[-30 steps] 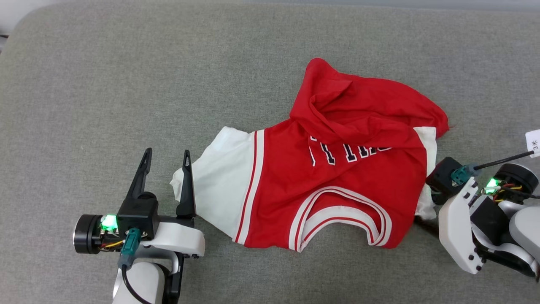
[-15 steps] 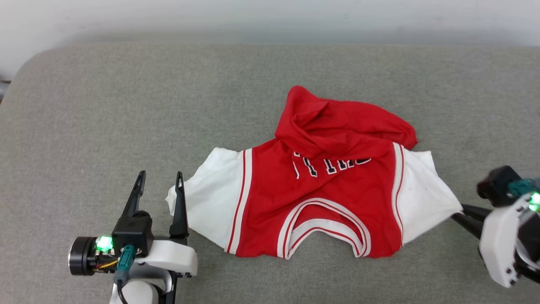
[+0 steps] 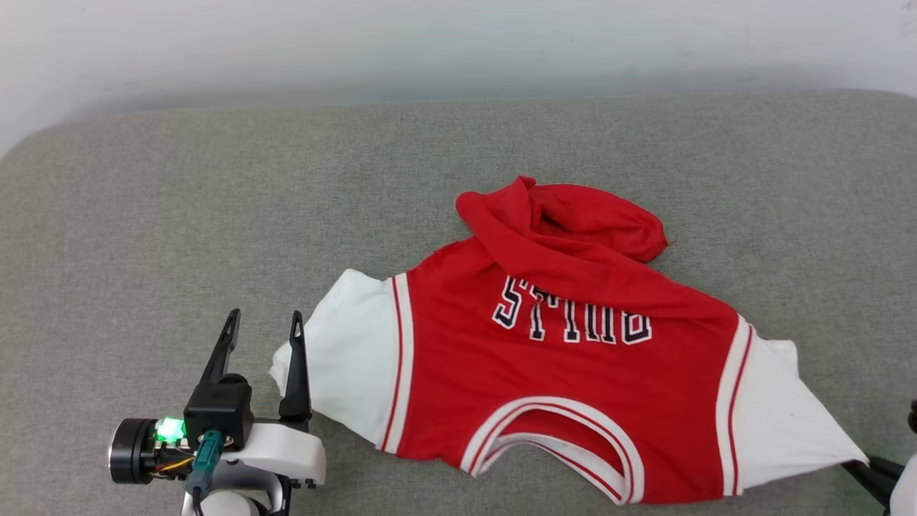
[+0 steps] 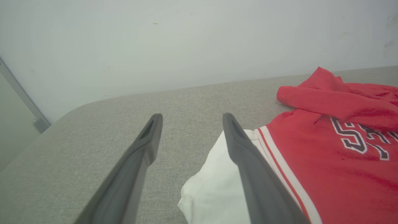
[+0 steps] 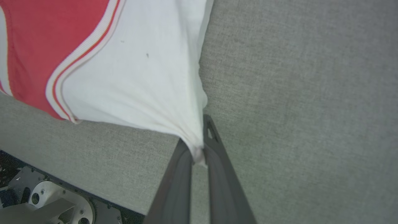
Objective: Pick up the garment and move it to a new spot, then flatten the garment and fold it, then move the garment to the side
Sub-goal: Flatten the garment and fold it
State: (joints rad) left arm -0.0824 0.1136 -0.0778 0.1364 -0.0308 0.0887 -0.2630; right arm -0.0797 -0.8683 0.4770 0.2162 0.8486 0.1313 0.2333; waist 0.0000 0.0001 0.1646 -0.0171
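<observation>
The garment (image 3: 566, 387) lies on the grey fabric-covered worktop (image 3: 215, 215), right of the middle in the head view. Its red body is spread mostly flat. The striped neckline faces 6 o'clock and the dark, white-edged lettering (image 3: 572, 322) reads upside down. The far part of the red cloth is bunched into a rumpled fold (image 3: 566, 218) at 12 o'clock. One white sleeve (image 3: 344, 351) points to 9 o'clock and the other (image 3: 781, 416) to 4 o'clock.

The right gripper (image 5: 196, 138) is clenched on the very tip of the 4 o'clock sleeve. In the right wrist view the white cloth is nipped between the two dark fingers, and creases fan out from the pinch toward 11 o'clock. The sleeve is drawn into a taut point, with its striped trim (image 5: 77, 59) and the red body beyond. In the head view the gripper's fingers show at the lower right corner, where the sleeve tip meets them.

The left gripper (image 3: 264, 315) rests released, fingers apart and holding nothing, at 9 o'clock of the garment. Its right finger (image 4: 245, 155) lies along the edge of the 9 o'clock sleeve. Whether it touches the cloth I cannot tell. Its other finger (image 4: 136, 165) is over bare worktop.

A pale wall (image 4: 186, 46) stands behind the worktop at 12 o'clock.
</observation>
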